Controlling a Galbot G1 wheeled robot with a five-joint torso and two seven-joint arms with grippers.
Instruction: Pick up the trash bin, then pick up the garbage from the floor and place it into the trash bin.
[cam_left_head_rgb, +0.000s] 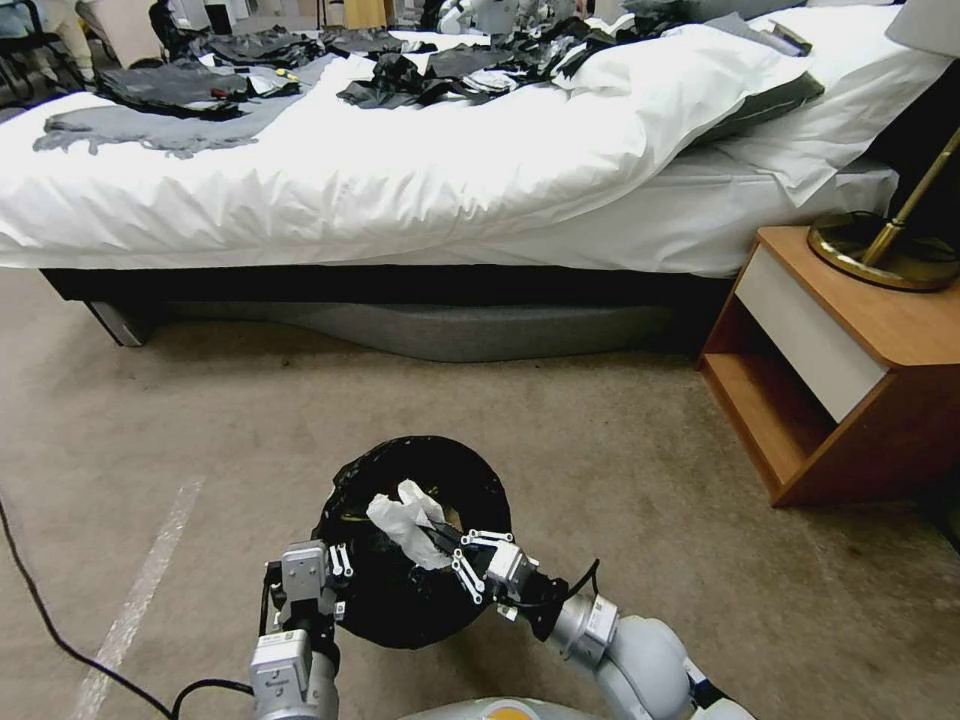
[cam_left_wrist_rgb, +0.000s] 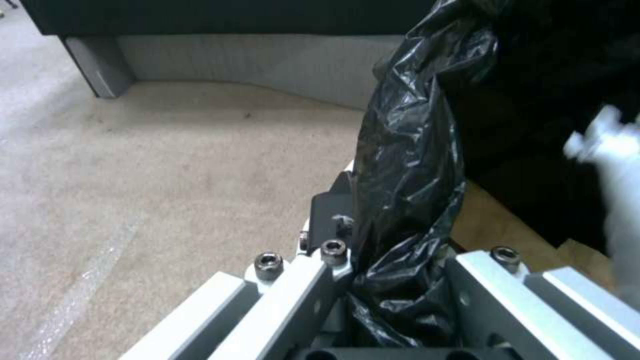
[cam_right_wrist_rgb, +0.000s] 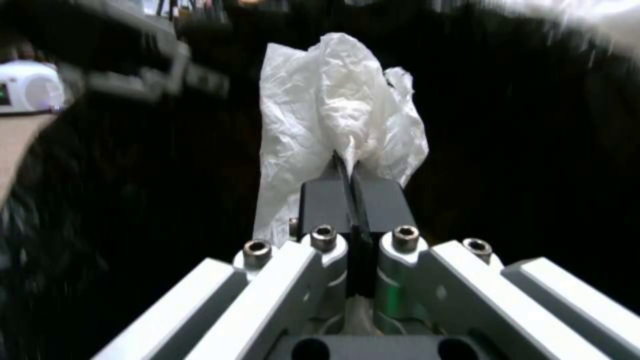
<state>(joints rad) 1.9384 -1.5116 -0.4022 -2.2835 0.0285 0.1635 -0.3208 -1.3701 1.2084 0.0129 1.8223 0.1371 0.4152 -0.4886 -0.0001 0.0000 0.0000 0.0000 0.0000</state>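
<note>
The trash bin (cam_left_head_rgb: 400, 590), wrapped in its crinkly black bag, hangs low in front of me in the head view. My left gripper (cam_left_head_rgb: 338, 572) is shut on the bin's bag-covered rim (cam_left_wrist_rgb: 407, 200) at its left side. My right gripper (cam_left_head_rgb: 450, 545) reaches over the bin's mouth from the right and is shut on the garbage, a crumpled white tissue (cam_left_head_rgb: 405, 520). In the right wrist view the tissue (cam_right_wrist_rgb: 340, 115) sticks up from the closed black pads (cam_right_wrist_rgb: 383, 202), with the dark bag behind it.
A bed (cam_left_head_rgb: 400, 170) with white bedding and dark clothes runs across the back. A wooden nightstand (cam_left_head_rgb: 850, 360) with a brass lamp base (cam_left_head_rgb: 880, 250) stands at the right. A black cable (cam_left_head_rgb: 40, 610) lies on the beige carpet at the left.
</note>
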